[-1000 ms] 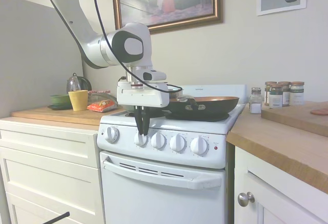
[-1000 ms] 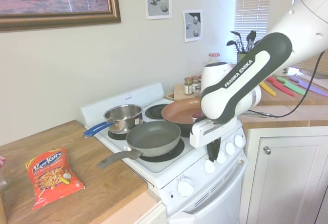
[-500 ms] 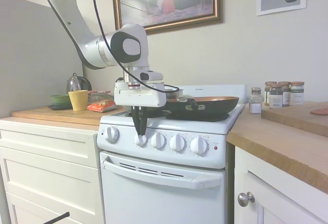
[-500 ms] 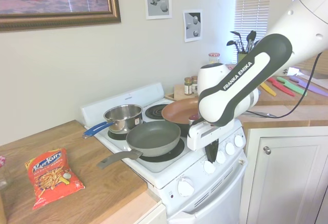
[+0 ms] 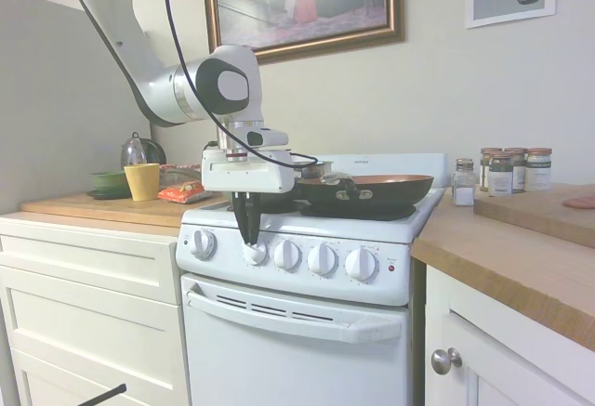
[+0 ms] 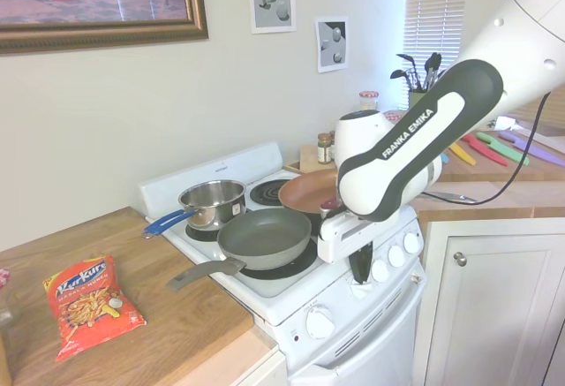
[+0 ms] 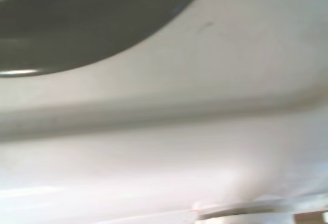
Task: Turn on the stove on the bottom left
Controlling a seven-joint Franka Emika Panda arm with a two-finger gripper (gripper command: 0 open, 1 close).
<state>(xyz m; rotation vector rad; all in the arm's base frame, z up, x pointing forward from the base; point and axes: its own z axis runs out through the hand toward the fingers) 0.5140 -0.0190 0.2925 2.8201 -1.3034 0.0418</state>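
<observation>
Change: since a second ago the pincer [image 5: 248,235] has slid toward the left of the first exterior view, from beside the third knob to right over the second knob [image 5: 253,254], and sits about as high as before.
Pincer: its dark fingers point straight down with the tips at that knob; they look drawn close together, but I cannot tell whether they truly push it or only touch it.
Why so held: coming down from above lets the closed fingers push against the round knob, which I judge suits a twist.
Stove: the stove [image 5: 307,332] fills the lower middle of the first exterior view, between a white drawer cabinet [image 5: 88,304] at lower left and a tabletop [image 5: 521,257] at right.
Knobs: five, in one row across the front panel, with a small red light [image 5: 391,268] at the right end.
Pans: three on the burners: a grey skillet [image 6: 263,238], a copper-coloured pan [image 6: 311,189] and a steel pot [image 6: 212,202] with a blue handle.
Burner in question: likely the one under the grey skillet, at lower centre of the second exterior view.
Elsewhere: one orange snack bag [image 6: 90,305] at lower left there; one yellow cup [image 5: 142,181]; at least five spice jars [image 5: 509,171].
Wrist view: blurred white panel and a dark curve only.
</observation>
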